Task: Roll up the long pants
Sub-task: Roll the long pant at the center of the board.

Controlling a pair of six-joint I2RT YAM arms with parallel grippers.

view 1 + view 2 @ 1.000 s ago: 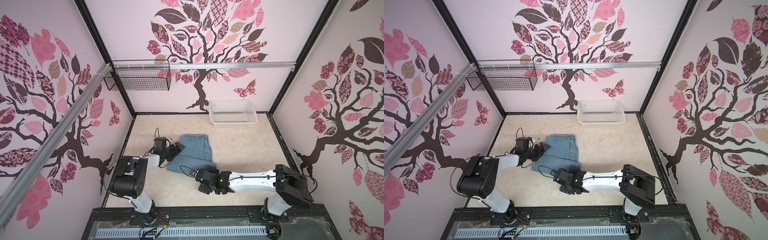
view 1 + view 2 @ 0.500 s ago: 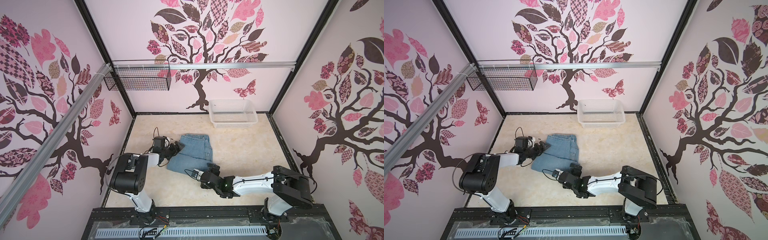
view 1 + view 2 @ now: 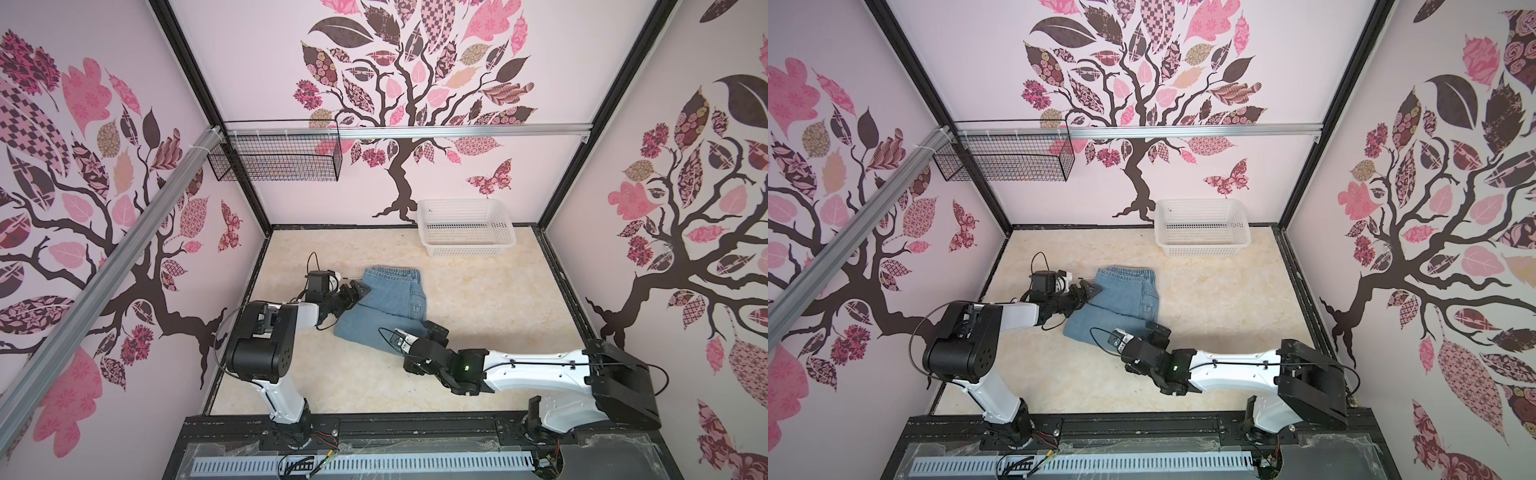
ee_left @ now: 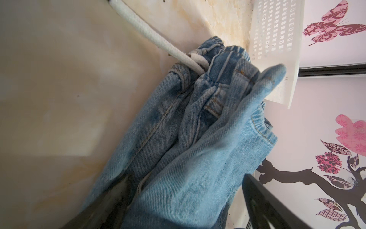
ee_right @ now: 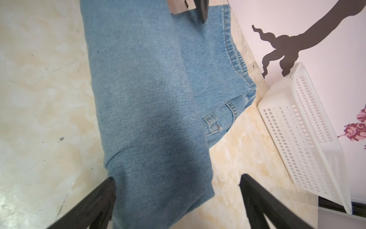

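Note:
The long pants (image 3: pixel 386 305) (image 3: pixel 1121 301) are light blue jeans, folded into a short stack on the table in both top views. My left gripper (image 3: pixel 358 291) (image 3: pixel 1091 291) is at their left edge. In the left wrist view it is open (image 4: pixel 187 178), with a raised denim fold (image 4: pixel 198 138) between its fingers. My right gripper (image 3: pixel 434 331) (image 3: pixel 1157 330) is at the near right corner. In the right wrist view it is open (image 5: pixel 177 178) astride the folded leg (image 5: pixel 148 89); one finger (image 5: pixel 107 188) touches the denim edge.
A white plastic basket (image 3: pixel 461 202) (image 3: pixel 1200 200) (image 5: pixel 301 126) stands at the back wall right of centre. A black wire basket (image 3: pixel 274 162) hangs on the back rail, at its left end. A white drawstring (image 4: pixel 158 37) runs from the waistband onto the table.
My right gripper has lifted and moved slightly back at the near right corner of the pants. The left gripper has hardly moved. Both stay open.

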